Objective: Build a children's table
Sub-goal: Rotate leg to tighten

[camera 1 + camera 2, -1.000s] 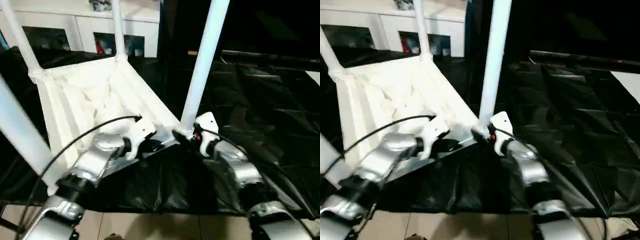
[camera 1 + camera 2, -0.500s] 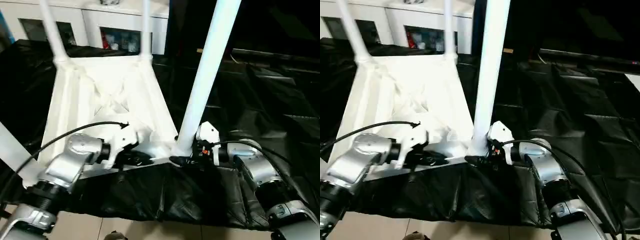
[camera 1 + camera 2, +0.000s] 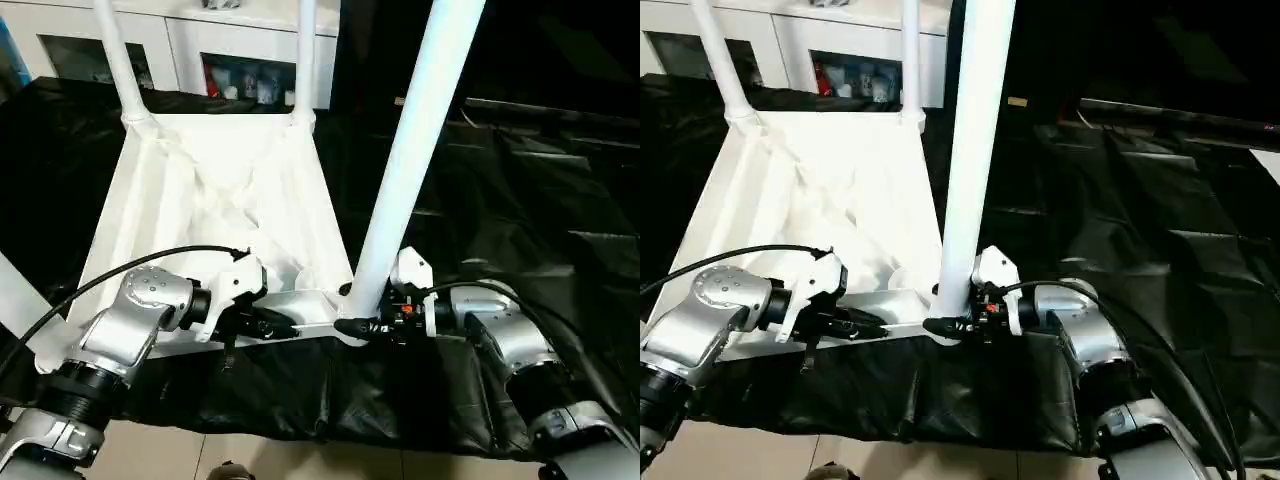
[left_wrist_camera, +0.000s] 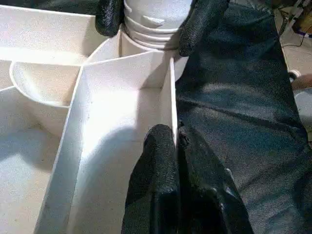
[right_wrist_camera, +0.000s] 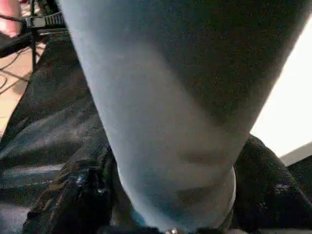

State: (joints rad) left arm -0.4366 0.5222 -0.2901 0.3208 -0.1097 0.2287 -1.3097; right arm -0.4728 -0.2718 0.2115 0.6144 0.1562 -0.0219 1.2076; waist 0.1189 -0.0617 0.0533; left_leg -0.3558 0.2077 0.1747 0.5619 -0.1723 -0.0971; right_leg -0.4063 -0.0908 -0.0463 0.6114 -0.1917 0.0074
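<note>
At the left edge of the head views a white tubular leg (image 3: 22, 300) slants up out of the near left corner of the upturned white plastic square tabletop (image 3: 215, 200), which lies ribbed underside up on a work surface draped in crinkled black sheeting (image 3: 520, 200). Two more white legs stand in the far corner sockets, one at the far left (image 3: 120, 55) and one at the far right (image 3: 306, 55). Behind them stands a white cabinet with glass-fronted compartments (image 3: 190, 45).

The silver left forearm reaches in from the lower left, and the left tool (image 3: 283, 325) is pinched shut on the thin near rim of the tabletop (image 4: 171, 97); the left wrist view shows its two black fingers (image 4: 161, 165) pressed together with that white wall between them.

Just to the right, the thickest-looking white tubular leg (image 3: 410, 150) rises from the near right corner socket (image 4: 151, 29). The right tool (image 3: 352, 326) sits at the foot of this leg, its black fingers (image 4: 200, 24) standing one on each side of the leg's base and close against it, jaws spread to about the leg's width. The right wrist view looks up along that same leg (image 5: 165, 97). The silver right forearm runs off to the lower right.
</note>
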